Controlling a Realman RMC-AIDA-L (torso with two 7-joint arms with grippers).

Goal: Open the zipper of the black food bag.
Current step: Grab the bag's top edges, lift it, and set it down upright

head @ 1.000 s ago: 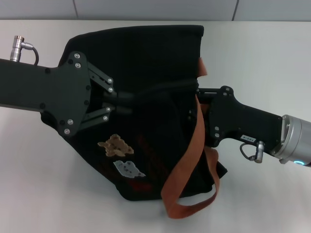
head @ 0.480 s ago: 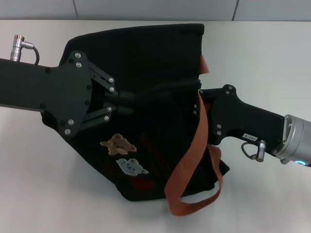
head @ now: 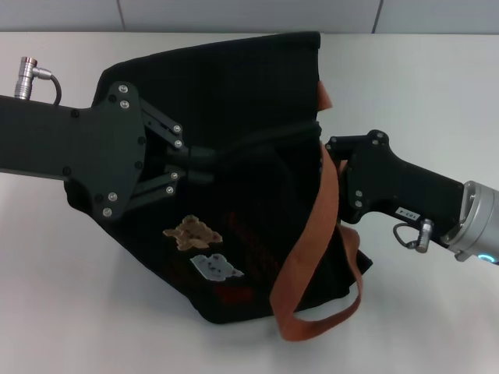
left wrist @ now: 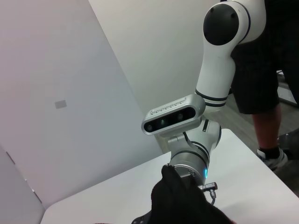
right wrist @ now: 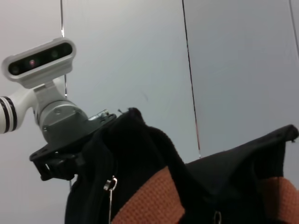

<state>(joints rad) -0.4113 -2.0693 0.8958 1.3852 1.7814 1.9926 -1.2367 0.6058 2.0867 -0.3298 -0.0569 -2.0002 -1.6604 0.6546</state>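
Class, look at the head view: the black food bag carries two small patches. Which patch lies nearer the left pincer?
The tan bear patch on the black food bag. It sits just below the left pincer; the pale grey patch lies further down, toward the bag's near edge.

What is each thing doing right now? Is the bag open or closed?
Bag: up off the table, held between both grippers.
Zipper: can't tell how far it is open.
Handle: loose, draped across the bag.
Left gripper: shut, pinching the bag's fabric.
Right gripper: at the bag's right edge, tip hidden.
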